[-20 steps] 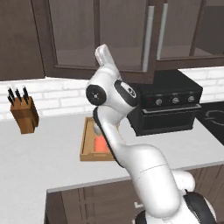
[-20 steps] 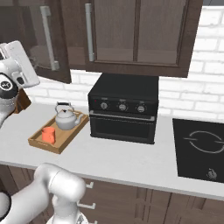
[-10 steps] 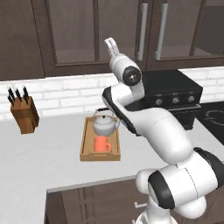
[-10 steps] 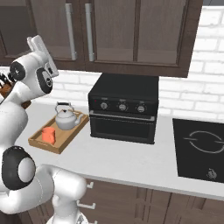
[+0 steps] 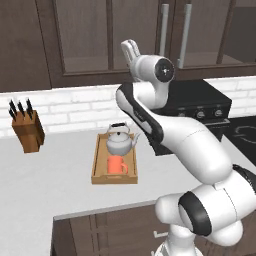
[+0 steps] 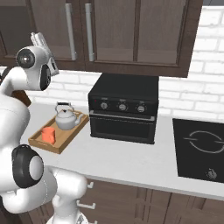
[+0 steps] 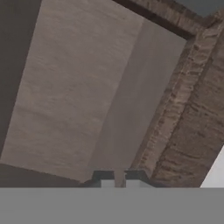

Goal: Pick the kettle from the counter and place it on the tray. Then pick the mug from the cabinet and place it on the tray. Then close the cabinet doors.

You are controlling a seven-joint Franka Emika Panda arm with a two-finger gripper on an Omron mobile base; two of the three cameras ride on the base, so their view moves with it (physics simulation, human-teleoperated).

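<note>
The silver-grey kettle point(image 5: 119, 143) point(image 6: 65, 119) and the orange-red mug point(image 5: 116, 165) point(image 6: 48, 134) both stand on the wooden tray point(image 5: 114, 178) point(image 6: 57, 146), kettle behind mug. The tray lies on the light counter point(image 5: 50, 180). My gripper point(image 5: 131, 49) point(image 6: 39, 39) is raised high above the tray. It points up at the left of the two cabinet doors point(image 5: 145, 25) point(image 6: 48, 26), low on its panel. Both doors stand closed, with their grey bar handles point(image 5: 164, 30) point(image 6: 70, 30) side by side. In the hand view the fingertips point(image 7: 103, 177) sit close together, empty, right at the brown door panel point(image 7: 78, 87).
A black oven box point(image 5: 200, 107) point(image 6: 124, 107) stands on the counter right of the tray. A wooden knife block point(image 5: 27, 131) sits at the far left. A black cooktop point(image 6: 201, 148) is set into the counter at the right.
The left cabinet door has swung from open to closed. My hand went with it, rightward and a little higher in the left base view. Kettle, mug and tray have not moved.
</note>
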